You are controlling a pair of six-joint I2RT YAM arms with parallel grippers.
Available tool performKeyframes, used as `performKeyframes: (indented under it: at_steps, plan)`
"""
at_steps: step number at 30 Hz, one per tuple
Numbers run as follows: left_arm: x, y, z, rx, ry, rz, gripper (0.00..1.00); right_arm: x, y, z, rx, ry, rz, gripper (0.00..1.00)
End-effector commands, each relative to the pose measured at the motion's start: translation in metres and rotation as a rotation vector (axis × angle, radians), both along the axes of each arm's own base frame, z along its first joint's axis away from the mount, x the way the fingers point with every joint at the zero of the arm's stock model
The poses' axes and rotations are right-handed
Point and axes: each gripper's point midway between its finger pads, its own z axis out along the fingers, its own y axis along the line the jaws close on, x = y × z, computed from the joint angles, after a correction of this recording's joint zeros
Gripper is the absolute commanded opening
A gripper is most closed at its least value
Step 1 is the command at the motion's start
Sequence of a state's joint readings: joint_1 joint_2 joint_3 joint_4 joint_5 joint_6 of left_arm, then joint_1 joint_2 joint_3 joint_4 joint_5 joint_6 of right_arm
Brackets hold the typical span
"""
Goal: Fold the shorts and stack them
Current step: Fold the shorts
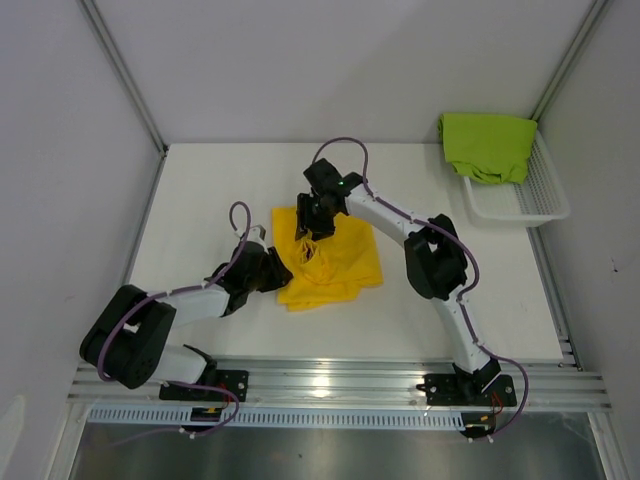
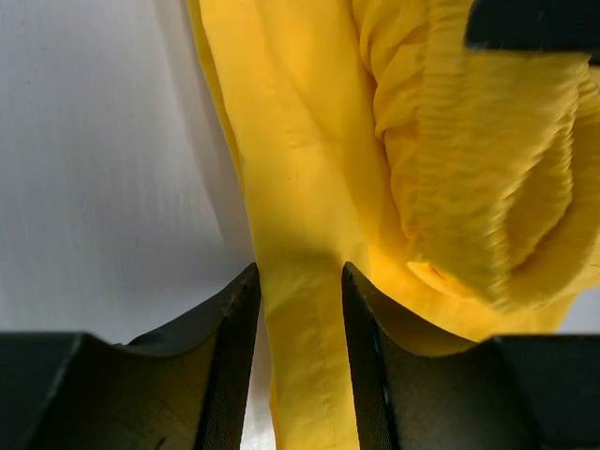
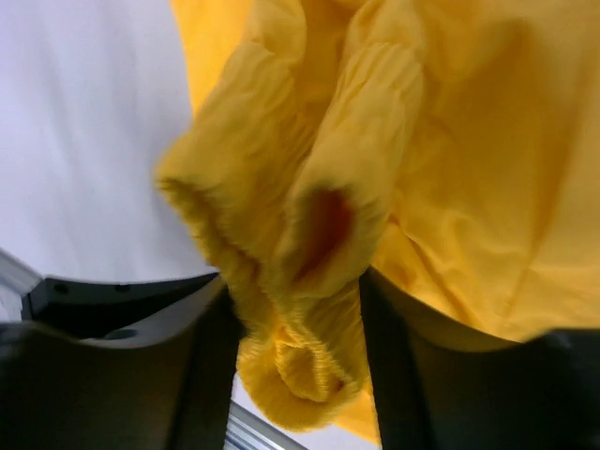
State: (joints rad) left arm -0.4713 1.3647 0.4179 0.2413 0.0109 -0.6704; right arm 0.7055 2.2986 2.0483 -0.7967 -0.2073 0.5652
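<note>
The left gripper (image 2: 300,309) straddles the yellow shorts (image 1: 330,265) at a flat edge, likely to anchor them for folding. The right gripper (image 3: 295,328) straddles the bunched waistband (image 3: 309,281); whether it grips, I cannot tell

Bright yellow shorts (image 1: 330,262) lie between the two black pincers, plain cloth with no print showing, deeper orange-yellow in the gathered waistband folds at the right pincer (image 3: 298,309). Far right of that pincer, lime green shorts (image 1: 488,146) sit in a white mesh basket (image 1: 540,195). The surface (image 1: 200,190) is plain white.
</note>
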Motion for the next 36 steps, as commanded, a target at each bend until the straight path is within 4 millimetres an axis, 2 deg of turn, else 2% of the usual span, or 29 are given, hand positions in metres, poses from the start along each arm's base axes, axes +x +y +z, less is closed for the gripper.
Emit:
performKeyframes:
  at_steps: [1,3,4,5,7,8,9,11,12,13,14,15,17,18,19,21,23,27,28,32,33,34,35,36]
  plan:
    - [-0.02,0.01,-0.019,0.066,0.068,-0.026,0.44,-0.013,0.034,0.062,0.269,-0.04,0.071,0.57]
    - [-0.02,0.009,-0.016,0.064,0.063,-0.028,0.44,-0.015,0.036,0.079,0.34,-0.059,0.076,0.66]
    - [-0.02,0.009,-0.015,0.063,0.061,-0.028,0.44,-0.019,0.037,0.085,0.378,-0.043,0.094,0.67]
    - [-0.022,0.011,-0.012,0.062,0.059,-0.026,0.44,-0.016,0.039,0.092,0.424,-0.054,0.089,0.67]
    - [-0.022,0.011,-0.006,0.058,0.053,-0.026,0.45,-0.018,0.028,0.099,0.487,-0.043,0.089,0.67]
    - [-0.024,0.012,0.002,0.054,0.043,-0.026,0.45,-0.012,0.031,0.113,0.566,-0.083,0.088,0.66]
    - [-0.025,0.012,0.006,0.051,0.039,-0.025,0.46,-0.018,0.022,0.106,0.588,-0.066,0.081,0.66]
    - [-0.028,0.017,0.015,0.045,0.041,-0.007,0.5,-0.011,0.016,0.125,0.701,-0.115,0.103,0.66]
    - [-0.03,0.016,0.026,0.011,0.029,-0.018,0.52,-0.015,0.011,0.116,0.708,-0.087,0.086,0.64]
    - [-0.029,0.021,0.03,-0.005,0.026,0.0,0.52,-0.012,0.005,0.12,0.715,-0.101,0.077,0.62]
    - [-0.032,0.024,0.033,-0.012,0.032,0.005,0.52,-0.01,0.002,0.115,0.702,-0.115,0.072,0.59]
    - [-0.029,0.026,0.046,-0.032,-0.001,0.013,0.54,-0.01,-0.001,0.111,0.691,-0.118,0.068,0.56]
    - [-0.031,0.035,0.053,-0.041,0.002,0.038,0.55,-0.013,-0.007,0.098,0.664,-0.113,0.054,0.44]
    - [-0.026,0.037,0.067,-0.056,-0.038,0.049,0.57,-0.014,-0.009,0.092,0.656,-0.112,0.051,0.33]
    - [-0.024,0.041,0.071,-0.058,-0.049,0.069,0.58,-0.018,-0.012,0.08,0.641,-0.094,0.041,0.29]
    - [-0.017,0.043,0.078,-0.071,-0.067,0.087,0.65,-0.02,-0.012,0.069,0.635,-0.091,0.036,0.19]
    - [-0.007,0.038,0.087,-0.091,-0.086,0.081,0.67,-0.026,-0.009,0.054,0.626,-0.079,0.046,0.15]
    - [0.015,0.027,0.098,-0.112,-0.108,0.062,0.74,-0.038,0.004,0.036,0.595,-0.075,0.069,0.12]
    - [0.028,0.023,0.106,-0.117,-0.131,0.057,0.75,-0.042,0.005,0.028,0.573,-0.071,0.076,0.12]
    - [0.053,0.016,0.108,-0.1,-0.126,0.055,0.8,-0.058,0.012,-0.001,0.509,-0.048,0.09,0.12]
    - [0.062,0.013,0.11,-0.1,-0.147,0.05,0.8,-0.064,0.013,-0.016,0.465,-0.032,0.079,0.12]
    - [0.075,0.01,0.121,-0.105,-0.169,0.052,0.8,-0.066,0.013,-0.023,0.443,-0.033,0.083,0.12]
    - [0.079,0.008,0.107,-0.09,-0.132,0.052,0.8,-0.068,0.013,-0.03,0.422,-0.034,0.078,0.11]
    - [0.087,0.005,0.109,-0.097,-0.139,0.047,0.8,-0.072,0.013,-0.04,0.401,-0.026,0.074,0.11]
